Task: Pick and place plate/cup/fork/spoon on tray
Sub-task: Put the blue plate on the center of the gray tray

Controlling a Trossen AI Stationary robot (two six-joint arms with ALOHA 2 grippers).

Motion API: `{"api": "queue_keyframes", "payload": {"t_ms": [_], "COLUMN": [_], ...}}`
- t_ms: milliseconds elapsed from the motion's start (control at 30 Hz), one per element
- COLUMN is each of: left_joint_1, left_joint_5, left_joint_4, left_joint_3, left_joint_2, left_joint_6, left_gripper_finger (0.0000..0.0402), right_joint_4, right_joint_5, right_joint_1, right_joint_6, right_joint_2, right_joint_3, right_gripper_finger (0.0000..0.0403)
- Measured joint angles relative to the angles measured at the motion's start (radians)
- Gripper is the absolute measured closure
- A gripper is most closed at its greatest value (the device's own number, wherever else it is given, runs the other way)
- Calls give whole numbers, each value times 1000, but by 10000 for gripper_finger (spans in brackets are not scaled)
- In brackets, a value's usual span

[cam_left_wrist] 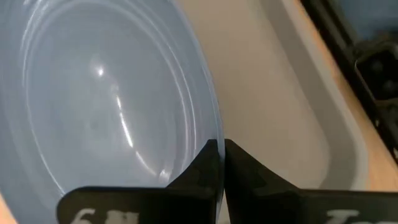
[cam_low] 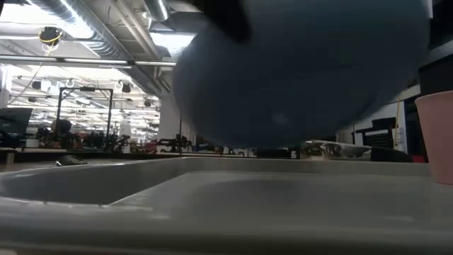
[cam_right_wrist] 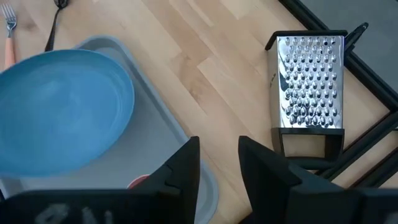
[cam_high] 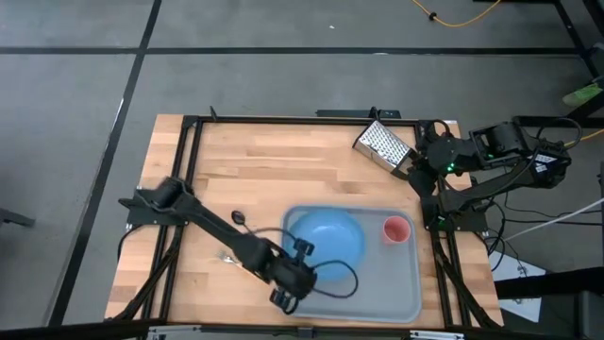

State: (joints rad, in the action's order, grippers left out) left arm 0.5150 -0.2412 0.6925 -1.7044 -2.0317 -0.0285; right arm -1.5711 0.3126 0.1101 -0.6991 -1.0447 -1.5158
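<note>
While the left gripper [cam_high: 300, 276] is closed on the plate [cam_high: 326, 234], the plate is above the tray [cam_high: 401, 297]. The right gripper [cam_right_wrist: 219, 163] waits open near the grater [cam_right_wrist: 309, 84].

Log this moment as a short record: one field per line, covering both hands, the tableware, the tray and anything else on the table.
left hand: shut on the rim of the plate, holding it over the tray
plate height: lifted, seen from below in the low view, clear of the tray floor
right hand: open, holding nothing, waiting at the table's far right corner
cup: upright inside the tray, near its right end
fork: on the wood, outside the tray
spoon: on the wood beside the fork, outside the tray
grater: lying near the right hand
</note>
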Motion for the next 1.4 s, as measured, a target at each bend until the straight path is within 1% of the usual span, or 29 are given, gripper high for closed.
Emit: {"api": "queue_keyframes", "payload": {"t_ms": [67, 133, 300, 433, 633, 800, 933, 1033, 1133, 1167, 1233, 1300, 1400], "left_joint_1": [9, 18, 23, 22, 22, 21, 20, 23, 17, 12, -6, -30, -59], "left_joint_5": [-2, 0, 22, 26, 21, 14, 13, 36, 116, 129, 130, 116, 95], "left_joint_4": [16, 8, -22, -44, -156, -166, -147, -71, 80, 141, 265, 369, 473], "left_joint_3": [-50, -80, -91, -92, -92, -92, -92, -92, -92, -92, -91, -91, -92], "left_joint_2": [-52, -87, -142, -140, -140, -140, -140, -140, -140, -140, -131, -105, -67], "left_joint_6": [-15, 10, 32, 32, 63, 107, 83, 6, -73, -114, -193, -227, -201], "left_gripper_finger": [401, 401, 385, 368, 366, 362, 361, 361, 361, 361, 361, 360, 360], "right_joint_4": [0, 0, 0, 0, 0, 0, 0, 0, 0, 0, 0, 0, 0], "right_joint_5": [0, 0, 0, 0, 1, 1, 1, 1, 1, 1, 1, 1, 1], "right_joint_1": [0, 0, 0, 0, 0, 0, 0, 0, 0, 0, 0, 0, 0], "right_joint_6": [0, 0, 0, 1, 1, 4, 4, 4, 4, 4, 3, 3, 0], "right_joint_2": [0, 0, 0, 0, 0, 0, 0, 0, 0, 0, 0, 0, 0], "right_joint_3": [0, 0, 0, 0, 0, 0, 0, 0, 0, 0, 0, 0, 0], "right_gripper_finger": [288, 288, 288, 288, 288, 288, 288, 288, 288, 288, 288, 288, 288]}}
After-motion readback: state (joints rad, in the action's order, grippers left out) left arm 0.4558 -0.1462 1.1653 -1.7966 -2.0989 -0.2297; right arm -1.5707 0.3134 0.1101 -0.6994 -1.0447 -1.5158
